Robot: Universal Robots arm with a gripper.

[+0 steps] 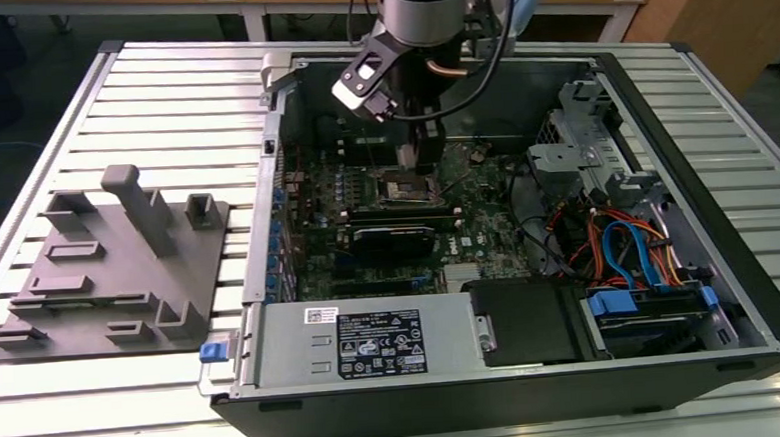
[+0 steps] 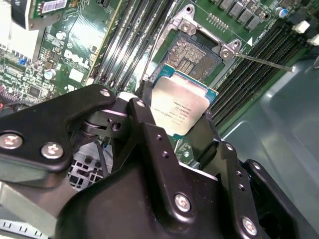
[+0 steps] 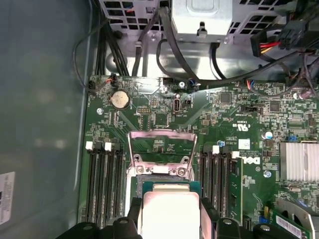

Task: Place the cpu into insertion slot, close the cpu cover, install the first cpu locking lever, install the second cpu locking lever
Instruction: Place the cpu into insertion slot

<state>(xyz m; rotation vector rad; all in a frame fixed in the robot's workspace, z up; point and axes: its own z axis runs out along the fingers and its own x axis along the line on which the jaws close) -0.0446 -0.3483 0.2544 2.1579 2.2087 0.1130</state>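
The gripper is clenched on the one cpu, its two black fingers pinching opposite edges; fine print marks the chip's silvery lid. The chip hangs just over the insertion slot, contact unclear. Beyond it, the single cpu cover stands flipped open. In the exterior view, one white and one black printed label sit at seven o'clock in the computer case, with one grey fixture at the case's nine o'clock.
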